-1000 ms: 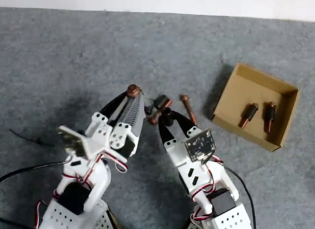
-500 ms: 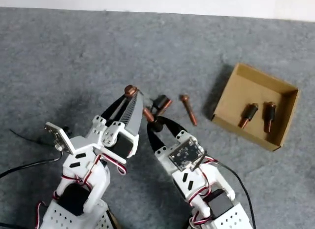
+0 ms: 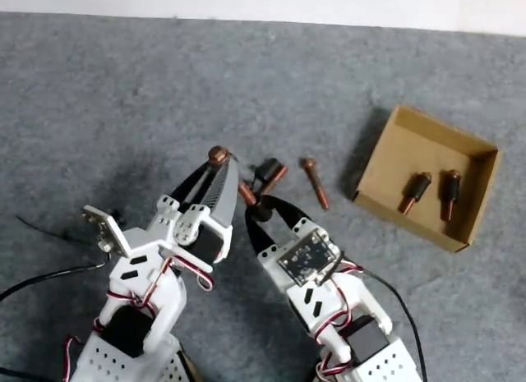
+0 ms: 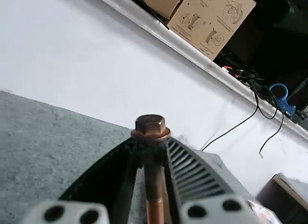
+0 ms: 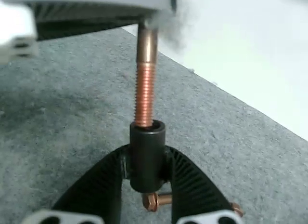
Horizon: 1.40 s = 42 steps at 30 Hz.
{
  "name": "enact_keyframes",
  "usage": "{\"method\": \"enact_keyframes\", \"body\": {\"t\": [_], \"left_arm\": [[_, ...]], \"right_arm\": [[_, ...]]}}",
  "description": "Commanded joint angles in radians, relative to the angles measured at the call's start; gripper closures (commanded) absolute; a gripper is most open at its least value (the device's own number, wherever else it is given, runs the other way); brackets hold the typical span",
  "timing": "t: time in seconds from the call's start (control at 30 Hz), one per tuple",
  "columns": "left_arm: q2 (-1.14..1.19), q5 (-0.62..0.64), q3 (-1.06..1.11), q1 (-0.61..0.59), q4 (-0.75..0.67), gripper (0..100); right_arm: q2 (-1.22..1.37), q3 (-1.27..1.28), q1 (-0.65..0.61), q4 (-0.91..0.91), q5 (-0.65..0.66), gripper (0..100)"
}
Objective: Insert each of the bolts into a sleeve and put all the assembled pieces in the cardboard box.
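Note:
My left gripper (image 3: 218,164) (image 4: 150,142) is shut on a copper bolt (image 4: 150,130), hex head up past the fingertips and threaded shank (image 3: 246,191) pointing down toward the right arm. My right gripper (image 3: 260,211) (image 5: 147,168) is shut on a black sleeve (image 5: 147,154) (image 3: 260,209), held upright. The bolt's threaded tip (image 5: 144,101) sits in the sleeve's mouth. On the carpet beyond lie a loose copper bolt (image 3: 315,183) and a second black sleeve with a bolt (image 3: 268,172). The cardboard box (image 3: 386,170) at the right holds two assembled pieces (image 3: 416,191) (image 3: 450,193).
Grey carpet (image 3: 123,94) covers the table, with a white wall strip (image 3: 263,0) along the far edge. A black cable (image 3: 37,226) trails at the left beside the left arm's base.
The right gripper has swung left with the sleeve, under the left gripper's bolt, and the bolt tip now meets the sleeve's opening. The left arm shifted slightly.

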Motion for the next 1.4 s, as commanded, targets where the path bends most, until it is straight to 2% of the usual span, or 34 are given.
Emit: {"method": "enact_keyframes", "body": {"t": [0.0,0.33,0.53,0.73,0.87,1.03,1.23,1.3,1.37], "left_arm": [[-0.005,-0.029,-0.001,0.015,-0.015,99],[-0.005,-0.035,0.048,0.016,-0.015,99],[-0.005,-0.132,0.091,0.019,-0.015,99],[-0.004,-0.152,0.101,0.019,-0.008,99],[-0.004,-0.155,0.101,0.058,0.055,99],[-0.005,-0.256,0.101,0.096,0.129,99],[-0.007,-0.253,0.099,0.091,0.137,99],[-0.007,-0.245,0.099,0.084,0.137,96],[-0.007,-0.184,0.101,0.082,0.138,89]], "right_arm": [[-0.005,0.127,-0.008,-0.028,0.009,99.3],[-0.005,0.127,-0.004,-0.027,0.009,99.3],[-0.005,0.127,-0.002,-0.028,0.009,99.3],[-0.005,0.125,-0.002,-0.028,0.009,99.3],[-0.007,0.125,-0.001,-0.028,0.009,99.3],[-0.01,0.125,0.041,-0.033,0.005,99.3],[-0.01,0.125,0.042,-0.033,0.005,99.3],[-0.01,0.125,0.042,-0.033,0.006,99.3],[-0.01,0.125,0.045,-0.033,0.008,99.3]]}}
